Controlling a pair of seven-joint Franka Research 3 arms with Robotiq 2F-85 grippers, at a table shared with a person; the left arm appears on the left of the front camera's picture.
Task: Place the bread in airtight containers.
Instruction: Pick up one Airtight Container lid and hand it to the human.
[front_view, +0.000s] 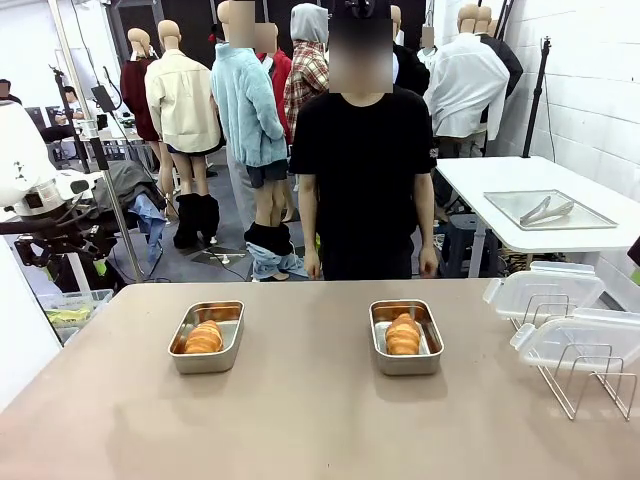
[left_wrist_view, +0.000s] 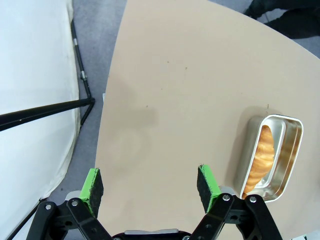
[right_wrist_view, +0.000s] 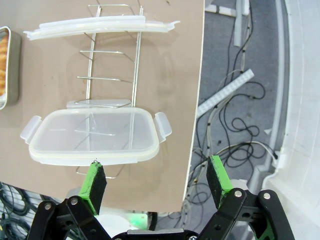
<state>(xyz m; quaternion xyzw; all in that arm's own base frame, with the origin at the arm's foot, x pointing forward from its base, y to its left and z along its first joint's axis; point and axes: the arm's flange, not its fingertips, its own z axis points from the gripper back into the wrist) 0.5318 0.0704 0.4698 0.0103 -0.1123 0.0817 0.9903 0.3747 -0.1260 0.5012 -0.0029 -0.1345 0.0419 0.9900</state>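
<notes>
- Two steel tins sat side by side on the tan table (front_view: 300, 430). The left tin (front_view: 206, 366) was at nine o'clock from the table's middle and the right tin (front_view: 407, 366) at three o'clock, well apart.
- Each tin was uncovered and had bread in it. The left roll (front_view: 204, 338) lay on the floor of its tin, and the right roll (front_view: 403, 334) lay lengthwise in the other.
- Both clear lids were off at three o'clock from the right tin. The far lid (front_view: 545, 292) and the near lid (front_view: 585, 340) looked to be propped on the wire rack (front_view: 590, 390), though how they rested on it was hard to tell.
- The left gripper (left_wrist_view: 150, 185) hung over bare tabletop near the table's edge, looking down. Its green pads (left_wrist_view: 92, 187) were spread wide with nothing between them. In the left wrist view the left tin and its roll sat at three o'clock from the fingers, apart from them.
- The right gripper (right_wrist_view: 156, 181) was poised above the table's edge, jaws gaping and empty. One pad was over the tabletop just beside the near lid's rim, and the other was over the floor cables (right_wrist_view: 240, 125).
- In the right wrist view the near lid was at eleven o'clock, with the rack and far lid beyond at twelve.
- The person (front_view: 363, 180) stood at the far side at twelve o'clock, arms hanging, hands off the table.
</notes>
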